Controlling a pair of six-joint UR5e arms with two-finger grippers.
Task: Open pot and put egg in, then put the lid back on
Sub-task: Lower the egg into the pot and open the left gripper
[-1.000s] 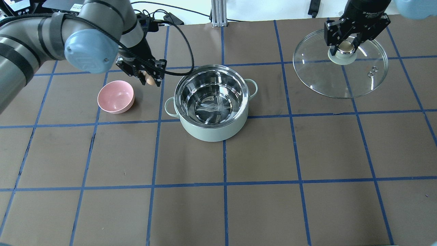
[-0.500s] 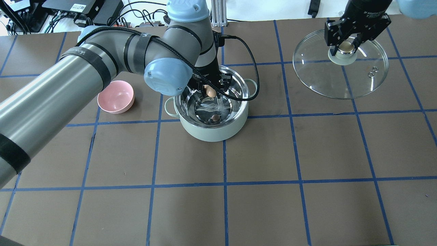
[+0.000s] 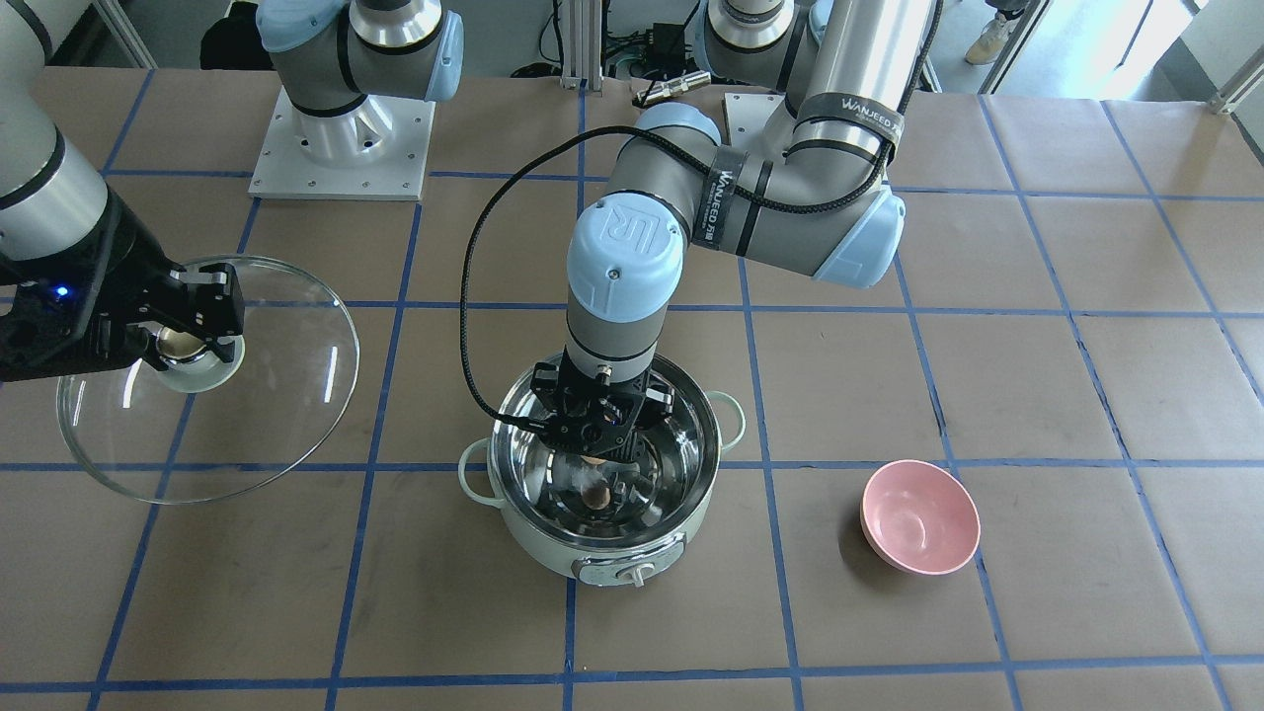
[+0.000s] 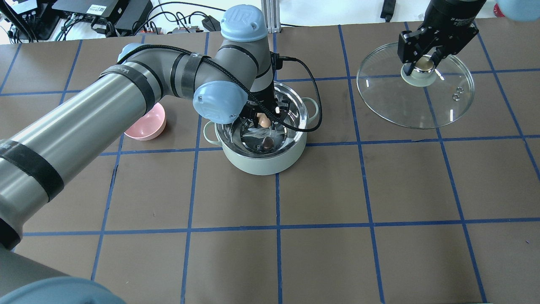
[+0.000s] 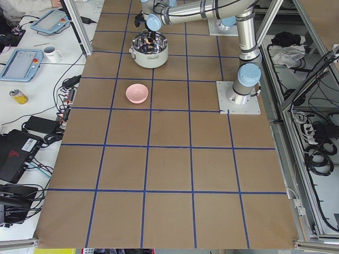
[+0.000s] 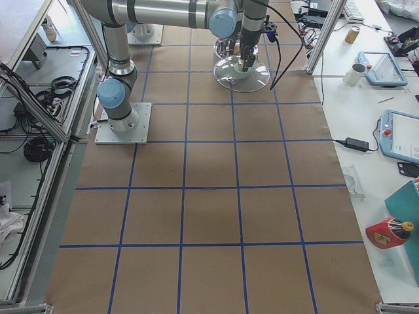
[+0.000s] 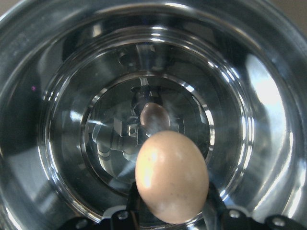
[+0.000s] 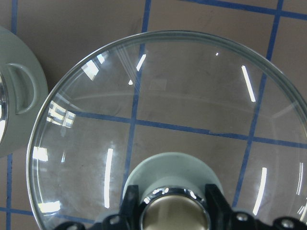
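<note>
Overhead, egg (image 4: 264, 121): pinched in the closed jaws of the left gripper (image 4: 264, 124), inside the mouth of the pot (image 4: 253, 166), above the steel bottom; likely to crack if let go from this height.
Overhead, lid (image 4: 405, 105): hanging about level from the right gripper (image 4: 423, 66), jaws clamped on the knob (image 4: 423, 63), well apart from the pot; could swing in so small a hold and land askew on the rim.
Overhead, hidden: back of the pot under the left arm (image 4: 236, 63); brown spot on the bottom probably only a reflection.
Front, cable (image 3: 465, 326): looped down just beside the pot's rim; could snag there on the way out and drag the pot.
Front, hidden: egg mostly under the gripper body; pink bowl (image 3: 920, 515) off to the side.
Left side: pot and arm far and tiny; jaws impossible to judge.
Right side: lid in front of the pot; gap between the 2 unreadable.
Left wrist: egg large in the foreground, gripper cut off by the lower edge; depth to the bottom muddled by mirror rings, so release height easy to misjudge.
Right wrist: jaws tight on the knob, cut off below; lid's right side out of frame.
</note>
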